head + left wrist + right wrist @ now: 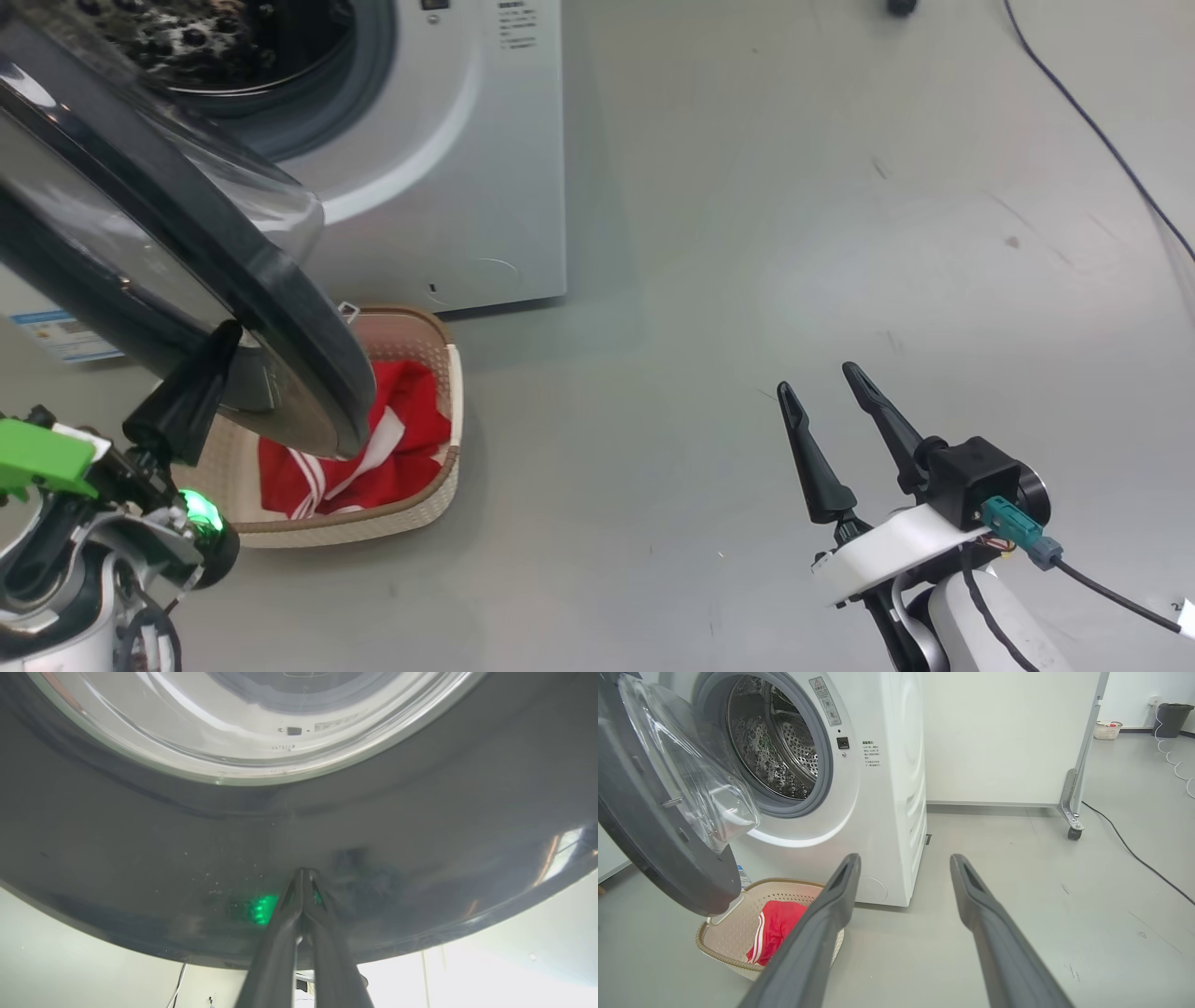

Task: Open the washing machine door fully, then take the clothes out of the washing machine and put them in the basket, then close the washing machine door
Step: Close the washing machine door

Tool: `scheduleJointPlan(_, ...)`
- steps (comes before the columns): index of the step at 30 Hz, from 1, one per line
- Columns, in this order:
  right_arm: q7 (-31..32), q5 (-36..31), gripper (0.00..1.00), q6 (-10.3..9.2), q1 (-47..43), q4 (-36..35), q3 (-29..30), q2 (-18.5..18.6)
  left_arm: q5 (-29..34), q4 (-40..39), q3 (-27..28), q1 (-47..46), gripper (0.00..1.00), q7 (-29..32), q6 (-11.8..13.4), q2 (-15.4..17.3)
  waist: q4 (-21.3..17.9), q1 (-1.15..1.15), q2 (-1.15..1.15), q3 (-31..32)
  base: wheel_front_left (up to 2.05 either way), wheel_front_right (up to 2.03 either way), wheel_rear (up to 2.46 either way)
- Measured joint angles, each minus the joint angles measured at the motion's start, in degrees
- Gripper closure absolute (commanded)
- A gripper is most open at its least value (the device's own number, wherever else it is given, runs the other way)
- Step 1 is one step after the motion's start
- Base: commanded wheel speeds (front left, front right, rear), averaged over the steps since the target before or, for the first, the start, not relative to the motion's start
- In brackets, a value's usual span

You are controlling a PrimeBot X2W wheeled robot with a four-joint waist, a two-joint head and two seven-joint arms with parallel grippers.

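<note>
Judging by how things lie, you have the first two steps done. The washing machine door (289, 308) stands swung well out from the washing machine (448, 140). The part of the steel drum (780, 751) that the right wrist view shows holds no fabric. The clothes (373, 448), red with white stripes, lie in the basket (439, 495). The basket sits on the floor (747, 233) just in front of the washer, below the door's lower edge.

Only closing the door is left, and it looks as if you are set up for it. Your left pincer (222, 334) has its fingers pressed together and holds nothing. In the left wrist view its tips appear to touch the outer face of the door's glossy black rim, near the lower edge. That reads as the start of a push rather than a grasp.

Your right pincer (817, 377) hangs over bare floor, well to the right of the washer and basket. Its fingers are spread apart and empty, and it takes no part in the closing.
</note>
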State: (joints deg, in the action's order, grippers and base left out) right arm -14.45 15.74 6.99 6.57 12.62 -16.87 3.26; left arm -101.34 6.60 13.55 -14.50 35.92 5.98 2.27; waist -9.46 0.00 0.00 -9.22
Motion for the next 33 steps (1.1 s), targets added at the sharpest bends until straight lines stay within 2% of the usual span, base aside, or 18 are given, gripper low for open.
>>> scheduleJointPlan(18, 0.00, 2.43, 0.00, -0.01, 0.77, -1.59, 0.19, -0.45, 0.14, 1.96, 3.33, -9.65, 1.00, -12.28, 0.27, -0.54, -8.30, 0.00, 0.00, -5.75, 0.00, 0.00, 0.00)
scheduleJointPlan(33, -0.01, 5.88, 0.00, -0.11, 1.74, -2.56, -1.19, -0.53, 0.14, 6.38, 2.43, -15.66, 1.00, -17.42, 0.24, -0.58, -13.73, 0.00, 0.00, -8.87, 0.00, 0.00, 0.00)
